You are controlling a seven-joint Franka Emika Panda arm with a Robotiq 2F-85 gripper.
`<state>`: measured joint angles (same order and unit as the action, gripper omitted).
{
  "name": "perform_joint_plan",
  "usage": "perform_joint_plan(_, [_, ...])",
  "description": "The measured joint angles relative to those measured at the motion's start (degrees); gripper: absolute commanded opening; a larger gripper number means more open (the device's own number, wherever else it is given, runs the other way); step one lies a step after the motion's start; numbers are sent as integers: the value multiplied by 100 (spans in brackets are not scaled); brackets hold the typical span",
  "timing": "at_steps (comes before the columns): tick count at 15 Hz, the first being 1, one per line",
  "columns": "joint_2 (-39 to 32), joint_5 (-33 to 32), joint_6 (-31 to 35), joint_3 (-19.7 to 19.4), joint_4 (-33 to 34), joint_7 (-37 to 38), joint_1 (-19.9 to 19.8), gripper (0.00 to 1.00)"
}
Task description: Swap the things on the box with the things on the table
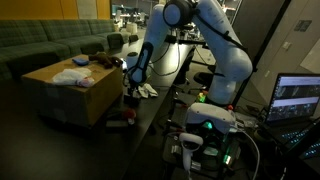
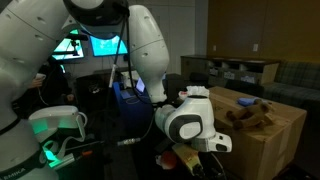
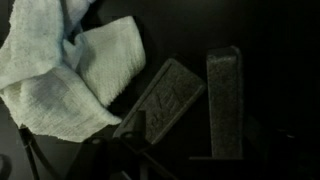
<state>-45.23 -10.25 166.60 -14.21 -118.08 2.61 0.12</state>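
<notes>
Open, empty gripper [image 3: 200, 62] over the table [image 3: 280, 40]; crumpled cloth [image 3: 60, 70] just beside one finger; bare tabletop on the other side; box [image 1: 60, 98] edge nearby.

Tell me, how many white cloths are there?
2. One white cloth lies on the cardboard box; another lies on the black table near the gripper. More may hide behind the arm.

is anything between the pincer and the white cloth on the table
Nothing visible does. In the wrist view the white cloth lies uncovered on the table right beside the open pincer, nothing between them.
</notes>
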Motion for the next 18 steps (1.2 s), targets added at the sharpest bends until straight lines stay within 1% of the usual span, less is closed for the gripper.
perform_joint_plan(3, [33,0,129,7,-35,5,30,100])
perform_joint_plan(6, [177,2,277,52,-228,76,178,100])
perform_joint_plan(14, [1169,147,371,638,-1397,387,788,100])
perform_joint_plan(16, [1324,226,371,744,-1638,494,967,100])
perform_joint_plan(18, [1411,324,371,889,-1817,552,1061,100])
